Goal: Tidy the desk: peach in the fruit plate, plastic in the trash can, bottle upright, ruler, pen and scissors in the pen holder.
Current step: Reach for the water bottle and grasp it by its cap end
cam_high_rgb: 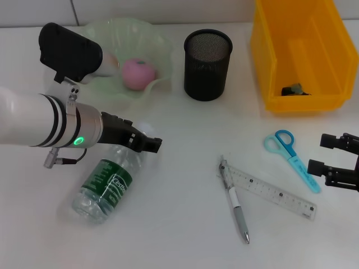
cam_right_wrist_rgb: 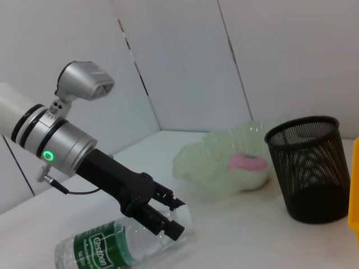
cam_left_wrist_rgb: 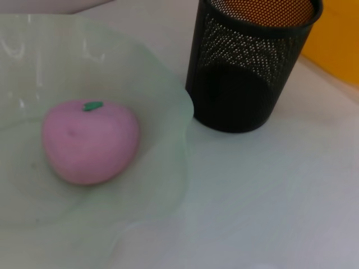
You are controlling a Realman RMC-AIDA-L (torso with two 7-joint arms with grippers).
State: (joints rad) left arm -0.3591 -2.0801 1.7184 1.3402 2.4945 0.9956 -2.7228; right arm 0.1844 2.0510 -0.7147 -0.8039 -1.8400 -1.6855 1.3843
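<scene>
the peach [cam_high_rgb: 138,73] is already seated in the fruit plate [cam_high_rgb: 159,46], and a dark scrap, judged to be the plastic, lies in the trash can [cam_high_rgb: 272,67], so those two steps look done. the bottle [cam_high_rgb: 106,188] is still lying on its side on the counter [cam_high_rgb: 179,235], its cap end under the left hand [cam_high_rgb: 147,144]. the left hand is held low over the neck of the bottle, apparently so that the neck can be gripped and the bottle tipped upright. in the right wrist view the fingers [cam_right_wrist_rgb: 162,219] are seen wide open, astride the clear upper part of the bottle, just at it, but a firm pinch cannot be confirmed.

the pen holder [cam_high_rgb: 207,64] stands empty between the fruit plate and the trash can. the pen [cam_high_rgb: 236,208] lies across one end of the ruler [cam_high_rgb: 272,193], touching it; the scissors [cam_high_rgb: 291,157] lie near them, just beside the right hand [cam_high_rgb: 328,157], which is parked spread at the counter's right edge. these three are judged to be left for the right arm, being on its side.
</scene>
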